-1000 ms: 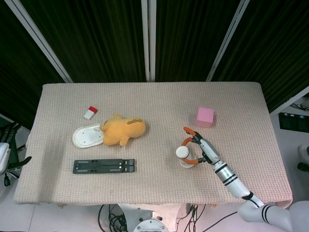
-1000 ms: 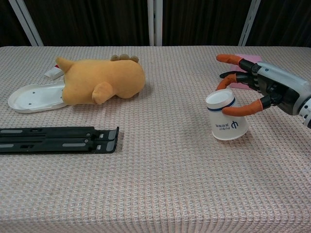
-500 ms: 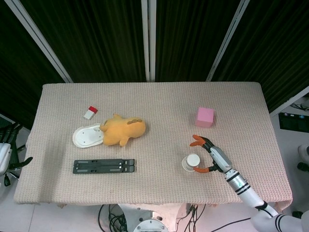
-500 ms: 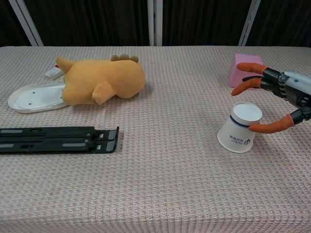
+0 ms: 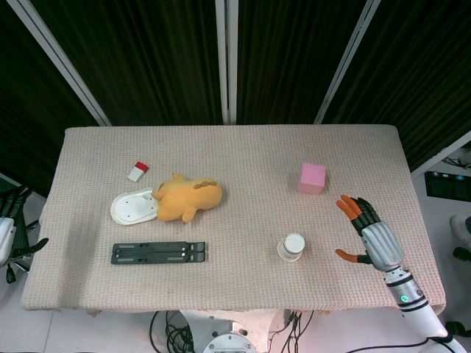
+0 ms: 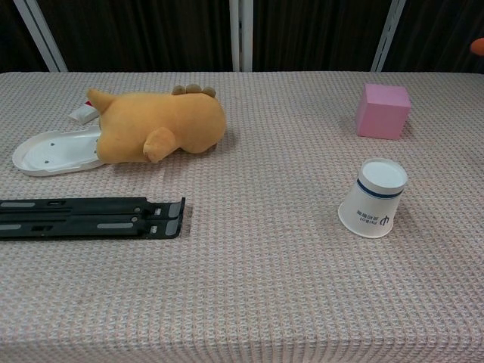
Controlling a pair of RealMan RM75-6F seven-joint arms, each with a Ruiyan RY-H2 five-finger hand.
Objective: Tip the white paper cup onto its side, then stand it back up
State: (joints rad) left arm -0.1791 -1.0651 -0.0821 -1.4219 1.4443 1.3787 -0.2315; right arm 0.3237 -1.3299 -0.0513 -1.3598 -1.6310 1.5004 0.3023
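The white paper cup (image 5: pixel 292 246) (image 6: pixel 373 199) with a blue ring stands on the woven cloth at the front right, its narrow closed end up and its wide end down. My right hand (image 5: pixel 368 235) hovers to the right of the cup, well apart from it, fingers spread and holding nothing. In the chest view only one orange fingertip (image 6: pixel 478 45) shows at the top right edge. My left hand (image 5: pixel 13 228) shows partly at the far left edge, off the table, with nothing in it.
A pink cube (image 5: pixel 312 178) (image 6: pixel 383 110) sits behind the cup. On the left lie an orange plush toy (image 5: pixel 188 198), a white oval dish (image 5: pixel 131 208), a black folded stand (image 5: pixel 158 253) and a small red-and-white block (image 5: pixel 137 170).
My right hand has let go of the cup and drawn back to the right, opening wide. The cup, tilted in the hand a second ago, now rests on the cloth.
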